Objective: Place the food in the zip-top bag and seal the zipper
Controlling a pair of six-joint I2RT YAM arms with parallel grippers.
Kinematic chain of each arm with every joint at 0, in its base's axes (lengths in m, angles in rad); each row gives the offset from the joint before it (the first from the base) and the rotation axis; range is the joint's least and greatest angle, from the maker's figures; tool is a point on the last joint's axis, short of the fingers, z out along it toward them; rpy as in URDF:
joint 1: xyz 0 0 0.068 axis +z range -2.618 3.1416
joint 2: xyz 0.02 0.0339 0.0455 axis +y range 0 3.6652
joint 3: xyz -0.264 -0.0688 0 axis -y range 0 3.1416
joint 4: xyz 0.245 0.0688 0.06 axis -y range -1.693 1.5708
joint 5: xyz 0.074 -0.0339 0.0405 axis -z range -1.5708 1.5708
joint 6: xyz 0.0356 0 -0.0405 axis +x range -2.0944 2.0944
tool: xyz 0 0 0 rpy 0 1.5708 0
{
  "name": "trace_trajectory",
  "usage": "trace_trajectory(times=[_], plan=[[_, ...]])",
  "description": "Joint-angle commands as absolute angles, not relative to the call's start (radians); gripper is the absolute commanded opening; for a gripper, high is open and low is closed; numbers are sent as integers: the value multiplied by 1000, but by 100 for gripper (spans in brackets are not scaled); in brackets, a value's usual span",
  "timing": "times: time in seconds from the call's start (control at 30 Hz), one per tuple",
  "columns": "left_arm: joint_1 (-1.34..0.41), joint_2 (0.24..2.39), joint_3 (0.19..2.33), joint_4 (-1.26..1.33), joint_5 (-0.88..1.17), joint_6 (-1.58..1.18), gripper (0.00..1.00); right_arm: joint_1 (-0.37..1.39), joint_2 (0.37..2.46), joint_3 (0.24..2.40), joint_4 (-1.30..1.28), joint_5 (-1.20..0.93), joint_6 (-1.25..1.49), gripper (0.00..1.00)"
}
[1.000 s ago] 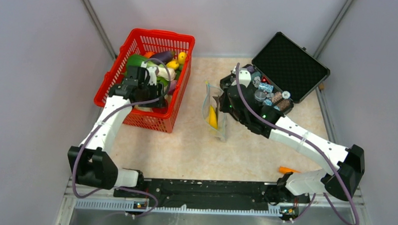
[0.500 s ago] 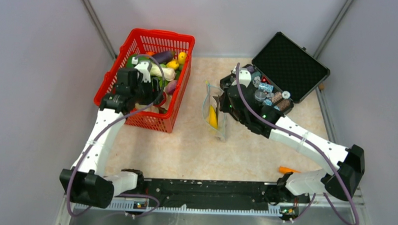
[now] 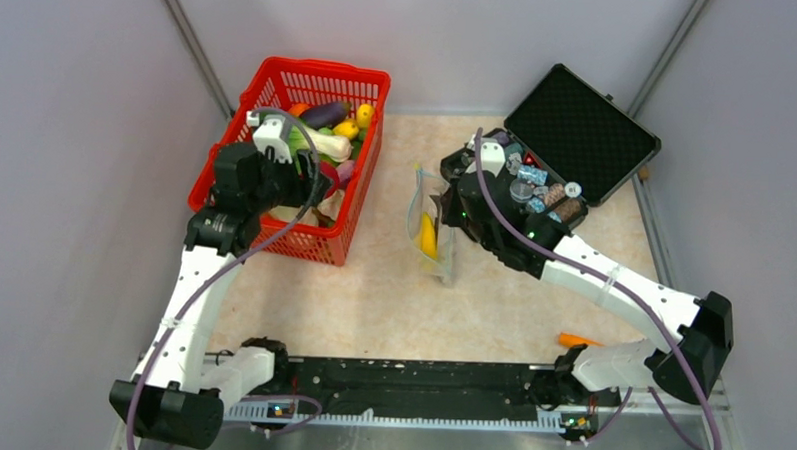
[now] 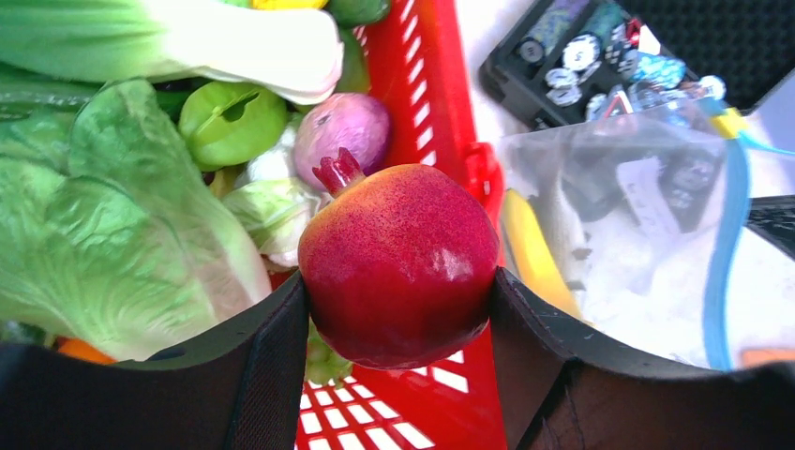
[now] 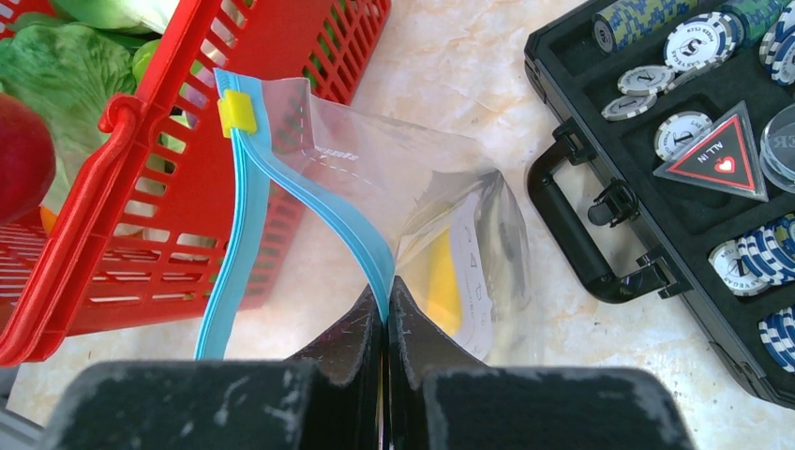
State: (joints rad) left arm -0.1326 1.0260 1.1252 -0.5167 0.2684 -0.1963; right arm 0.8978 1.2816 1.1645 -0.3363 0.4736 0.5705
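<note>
Pale, stone-patterned table (image 3: 372, 294) from above: a red mesh basket (image 3: 365, 79) at the far left, an open black case (image 3: 583, 116) at the far right, and the zip-top bag (image 3: 432, 236) standing upright between them, with an orange stick (image 3: 576, 341) lying near the right arm's base. The left gripper (image 3: 314, 185) hangs over the basket's near end, and the right gripper (image 3: 445, 199) is at the bag's top edge. On the left wrist camera, the fingers are clamped on either side of a red round fruit (image 4: 398, 267), held above the leafy greens (image 4: 103, 216). Beyond the basket wall the bag shows a yellow piece (image 4: 530, 253) inside. On the right wrist camera, the jaws are pinched tight on the bag's rim at the light-blue zipper (image 5: 227, 244), its yellow slider (image 5: 237, 112) at the far end, and the mouth gapes toward the basket. I can't quite tell whether they grip one lip or both. Poker chips (image 5: 694, 42) fill the case beside it. It looks like the carry step: the fruit must clear the basket wall, come over the mouth and drop in. That opening looks snug for it, so the right side should hold steady.
</note>
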Motion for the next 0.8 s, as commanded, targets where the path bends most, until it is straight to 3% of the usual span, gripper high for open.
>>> trace_trajectory(times=[0.0,0.4,0.6,0.77], plan=[[-129,987,1122,-400,380,-246,12,890,1242,1163,-282,485,584,0],[-190,968,1111,-221,687,-373,13,891,1248,1166,-271,476,596,0],[-439,999,1097,-129,673,-339,13,889,1250,1169,-274,487,614,0],[-511,1021,1072,-89,614,-346,13,887,1250,1173,-279,487,629,0]])
